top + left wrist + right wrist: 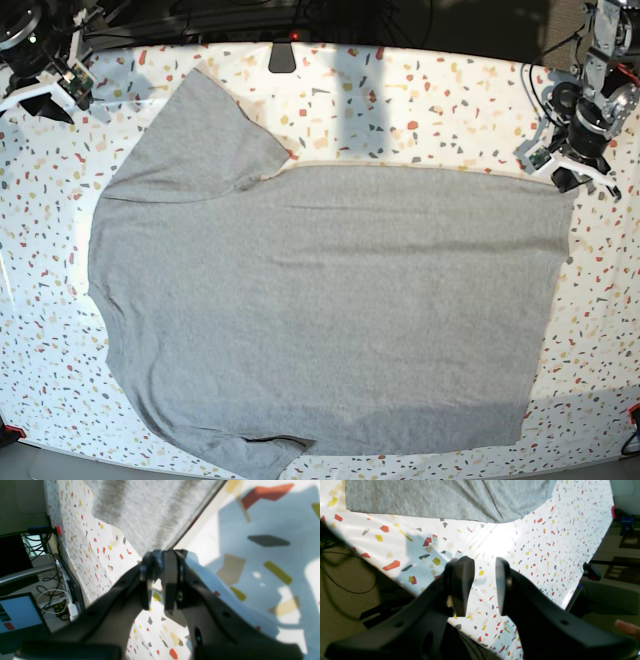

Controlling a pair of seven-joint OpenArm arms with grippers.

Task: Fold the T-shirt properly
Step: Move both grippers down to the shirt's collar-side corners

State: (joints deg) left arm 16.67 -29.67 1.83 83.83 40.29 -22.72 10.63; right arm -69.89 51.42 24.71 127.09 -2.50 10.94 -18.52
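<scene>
Two pincers are working here, and you are using only one. The large heather-grey short-sleeved cotton T-shirt (330, 310) is lying spread flat, plain side up, on the white speckled terrazzo-pattern surface (460, 100), sleeves toward the base view's left and hem toward its right. Your left pincer (160, 562) is pinching the shirt's edge at the far hem corner, jaws nearly together on the cloth, presumably to draw that corner over for a first fold. Your right pincer (483, 585) is hovering off the far left edge beside the sleeve, jaws parted and gripping nothing, apparently waiting.
</scene>
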